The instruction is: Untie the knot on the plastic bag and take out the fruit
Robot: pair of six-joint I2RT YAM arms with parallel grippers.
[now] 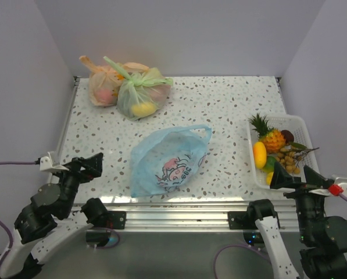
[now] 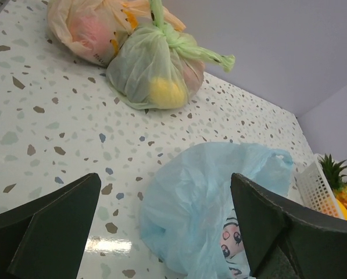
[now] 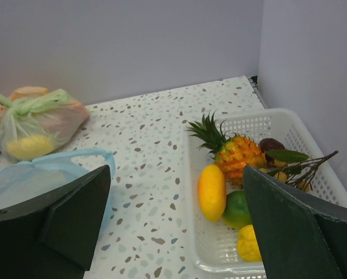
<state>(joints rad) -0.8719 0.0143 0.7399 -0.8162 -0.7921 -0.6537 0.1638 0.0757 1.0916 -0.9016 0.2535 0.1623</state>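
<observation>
We saw the plastic bag (image 1: 168,161) lying flat by the middle of the table's (image 1: 219,104) near edge. The fruit (image 1: 275,148) sat in a white basket (image 1: 301,124) at the right edge. The left gripper (image 1: 85,165) and right gripper (image 1: 296,176) both gaped wide, empty.

The top camera looks down from behind. Both wrist cameras sit high, facing forward, both seeing the plastic bag (image 2: 190,197).

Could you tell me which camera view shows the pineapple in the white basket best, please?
The right wrist view: the pineapple lies close and whole, crown and body, in the white basket. The top external view shows the pineapple whole but small. The left wrist view catches only its crown and part of its body at the right edge.
</observation>
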